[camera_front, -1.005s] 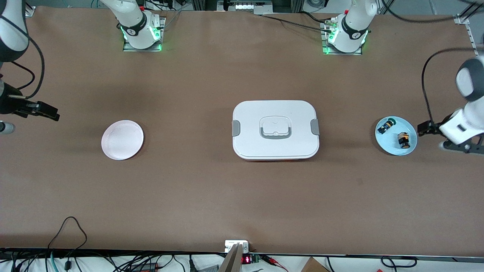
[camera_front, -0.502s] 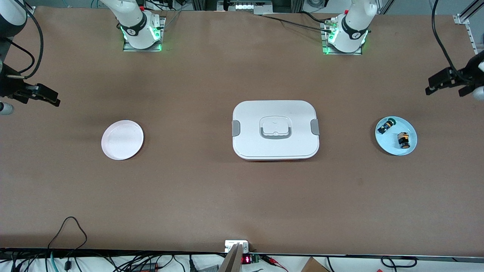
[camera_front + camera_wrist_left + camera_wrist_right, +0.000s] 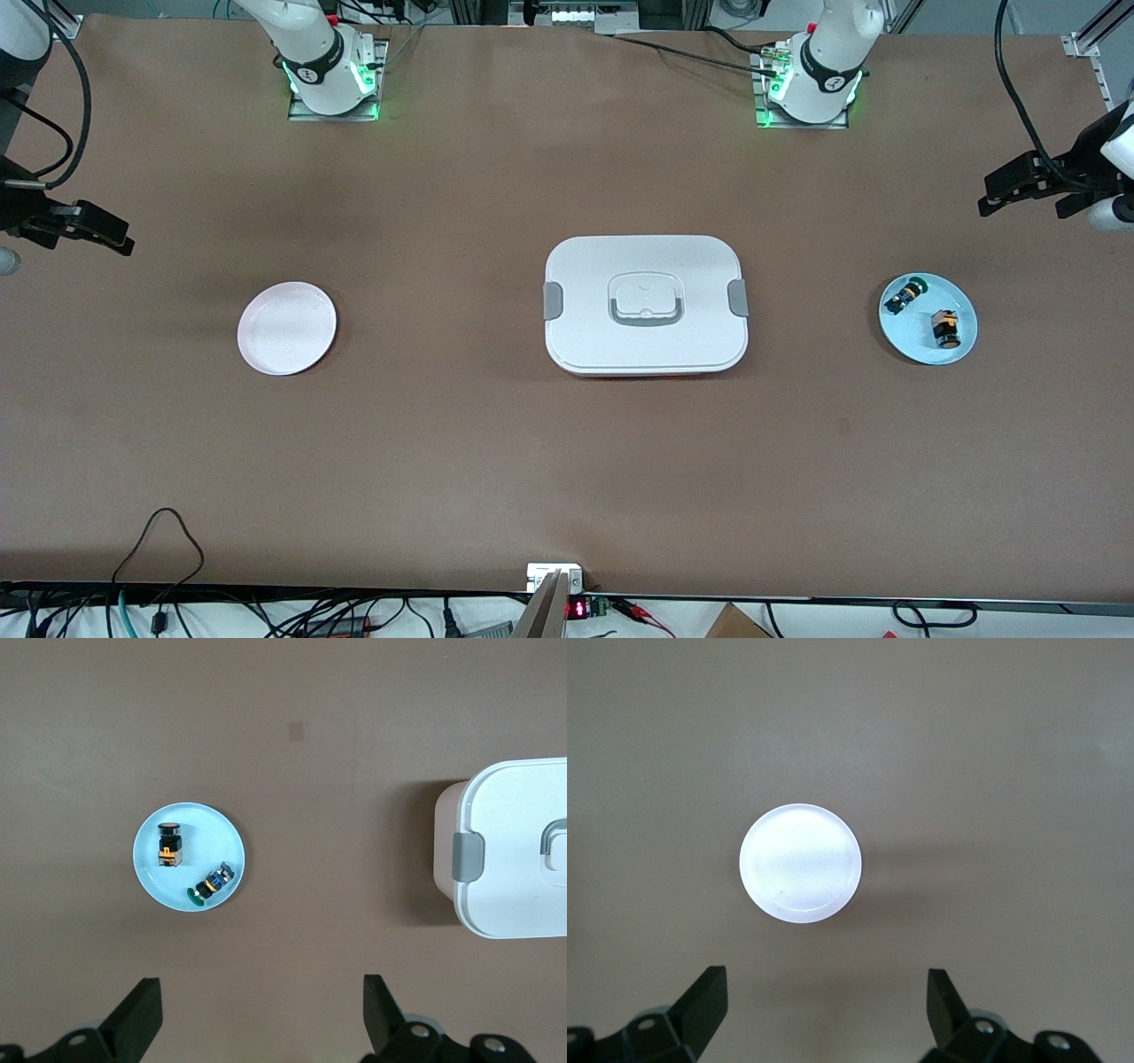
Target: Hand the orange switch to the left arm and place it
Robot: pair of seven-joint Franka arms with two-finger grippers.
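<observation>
The orange switch (image 3: 946, 328) lies on a light blue plate (image 3: 964, 307) at the left arm's end of the table, beside a black part with a green cap (image 3: 904, 294). The left wrist view shows the switch (image 3: 169, 846) and that plate (image 3: 190, 828) from high above. My left gripper (image 3: 985, 197) is open and empty, up over the table beside the plate; its fingertips (image 3: 146, 992) are wide apart. The white box (image 3: 645, 304) stands shut in the middle of the table. My right gripper (image 3: 124, 237) is open and empty over the right arm's end.
An empty white round plate (image 3: 286, 328) lies toward the right arm's end; it also shows in the right wrist view (image 3: 800, 863). The box's grey latch and corner show in the left wrist view (image 3: 514, 859). Cables hang along the table's front edge.
My left gripper has risen from beside the blue plate and swung toward the bases' side of the table. My right gripper has shifted slightly the same way. The switch has not moved.
</observation>
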